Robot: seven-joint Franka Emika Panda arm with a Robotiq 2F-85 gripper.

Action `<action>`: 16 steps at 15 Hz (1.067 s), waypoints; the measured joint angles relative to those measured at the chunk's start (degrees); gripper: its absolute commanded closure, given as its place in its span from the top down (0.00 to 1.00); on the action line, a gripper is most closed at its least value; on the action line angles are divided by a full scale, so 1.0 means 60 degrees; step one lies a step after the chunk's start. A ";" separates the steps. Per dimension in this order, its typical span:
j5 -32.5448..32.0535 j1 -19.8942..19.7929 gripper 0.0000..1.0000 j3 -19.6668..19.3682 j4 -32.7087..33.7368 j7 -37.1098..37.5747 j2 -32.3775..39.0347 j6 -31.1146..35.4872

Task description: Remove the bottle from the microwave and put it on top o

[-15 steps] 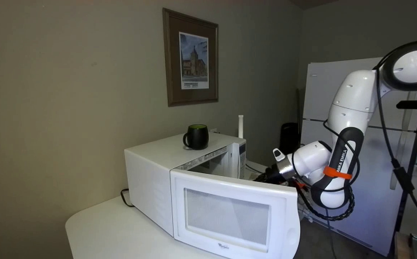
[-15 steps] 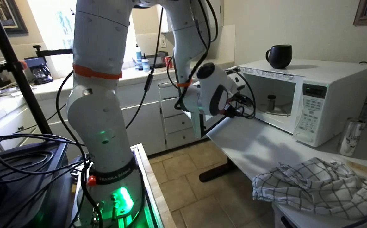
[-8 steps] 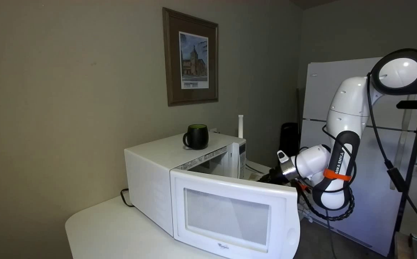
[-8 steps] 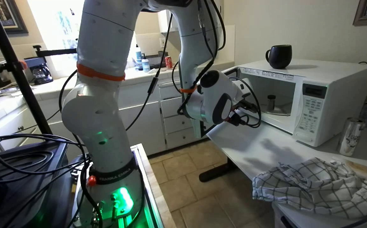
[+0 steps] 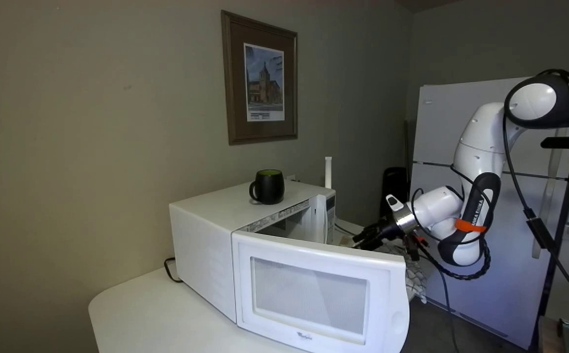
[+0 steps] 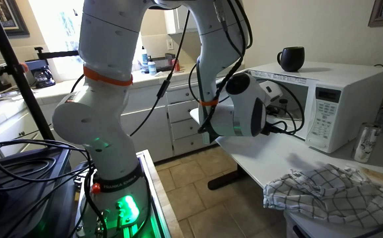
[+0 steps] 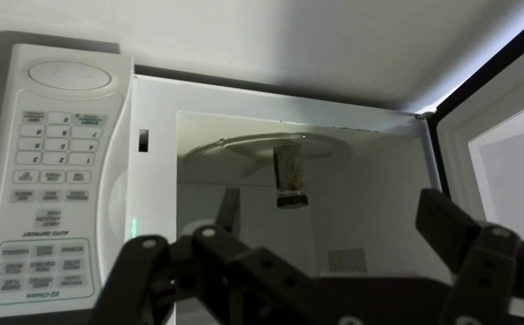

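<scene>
White microwave [image 6: 341, 81] on the white table [image 6: 264, 155], door [image 5: 314, 294] swung out. Bottle [image 7: 290, 174] is inside it: upright on the glass turntable [image 7: 244, 146], clear body, dark cap [image 7: 292, 201], something brownish in it, can't make out what. Wrist view runs upside down, so the cap points down there. Bottle also shows past the arm [image 6: 109, 56] in an exterior view, partly hidden.

Claw [image 7: 327, 207]: fingers [image 7: 445, 225] spread wide, nothing held. It's outside the cavity [image 7: 370, 180], facing in, apart from the bottle. Wrist view puts the bottle within the gap between the fingers, off-centre, farther in than the tips. In an exterior view the claw shows just above the door's top edge, behind the door.

Black mug [image 6: 291, 59] stands on top of the microwave, near the middle, greenish inside. Same spot in both exterior views.

Control panel [image 7: 54, 194] reads inverted in the wrist view, START and digits legible. Silvery can [image 6: 366, 142] stands on the table, just beside the microwave on the panel side; checked cloth [image 6: 330, 195] bunched at the table edge. Thin white rod [image 5: 328, 171] upright past the microwave's corner, foot hidden from where I'm standing. Framed picture [image 5: 260, 78] on the wall [image 5: 93, 147], fridge [image 5: 510, 255] behind the arm. Far side: counter [image 6: 61, 87] with coffee maker [image 6: 43, 76] and bluish dispensers [image 6: 152, 67], labels too small. Arm's base [image 6: 112, 201] glows green.
</scene>
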 measured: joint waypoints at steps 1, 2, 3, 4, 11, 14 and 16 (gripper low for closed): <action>-0.0115 -0.0131 1.00 0.0003 0.0204 0.0166 0.0007 -0.0002; -0.0063 -0.0178 1.00 0.0008 0.0421 0.0334 0.0007 -0.0019; -0.0004 -0.0184 1.00 0.0019 0.0640 0.0551 0.0006 -0.0047; 0.0021 -0.0183 1.00 0.0042 0.0820 0.0711 0.0003 -0.0101; -0.0057 -0.0181 1.00 0.0197 0.1208 0.1092 0.0124 -0.0219; -0.0329 -0.0175 1.00 0.0544 0.2006 0.1847 0.0515 -0.0905; -0.0350 -0.0164 1.00 0.0826 0.2744 0.2355 0.0888 -0.1609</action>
